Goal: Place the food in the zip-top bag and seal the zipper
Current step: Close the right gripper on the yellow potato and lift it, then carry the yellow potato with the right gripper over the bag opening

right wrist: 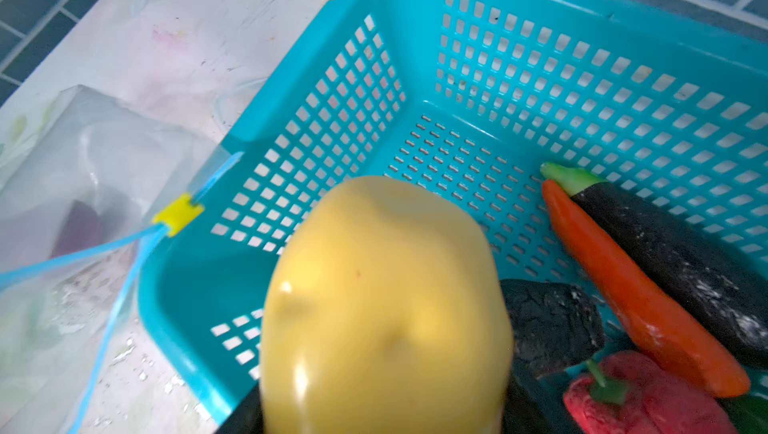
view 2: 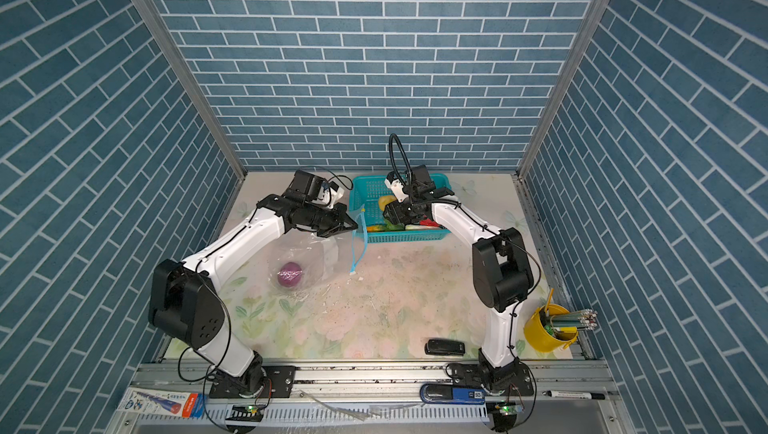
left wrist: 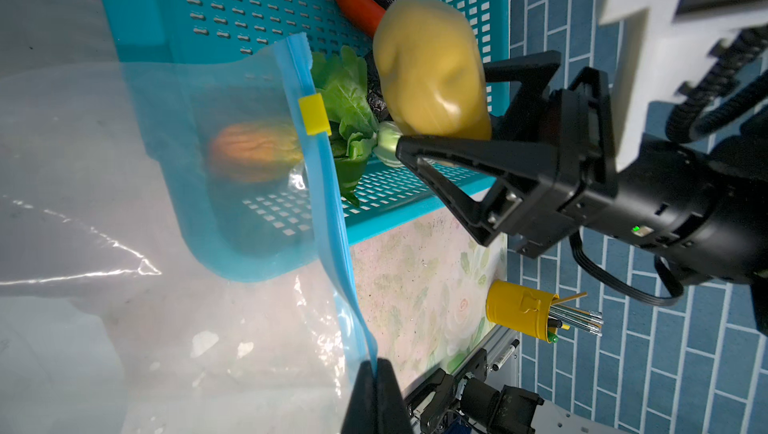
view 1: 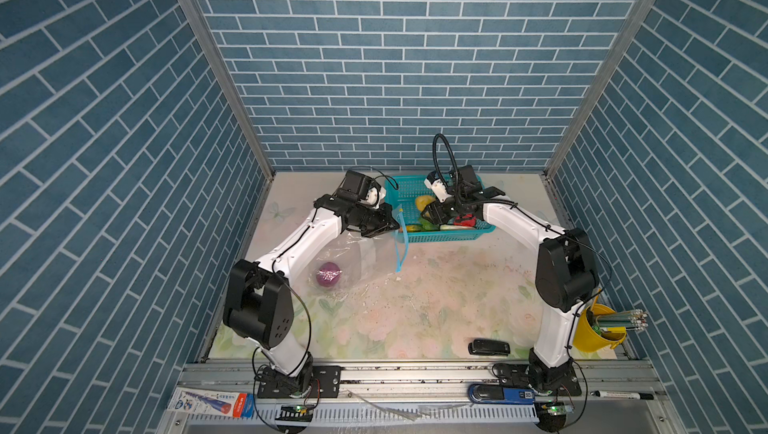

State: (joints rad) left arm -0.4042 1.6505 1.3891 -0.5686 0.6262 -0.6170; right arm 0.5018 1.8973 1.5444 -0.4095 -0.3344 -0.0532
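Observation:
The clear zip-top bag lies at the left with a purple onion inside. My left gripper is shut on the bag's light blue zipper and lifts the mouth edge beside the basket. The yellow slider sits near the far end. My right gripper is shut on a yellow potato, held over the teal basket. A carrot, eggplant, red pepper and greens lie in the basket.
At the right front stands a yellow cup of pencils. A black stapler-like object lies near the front edge. Just behind the basket rises the blue brick back wall. Both arm bases are mounted on the front rail.

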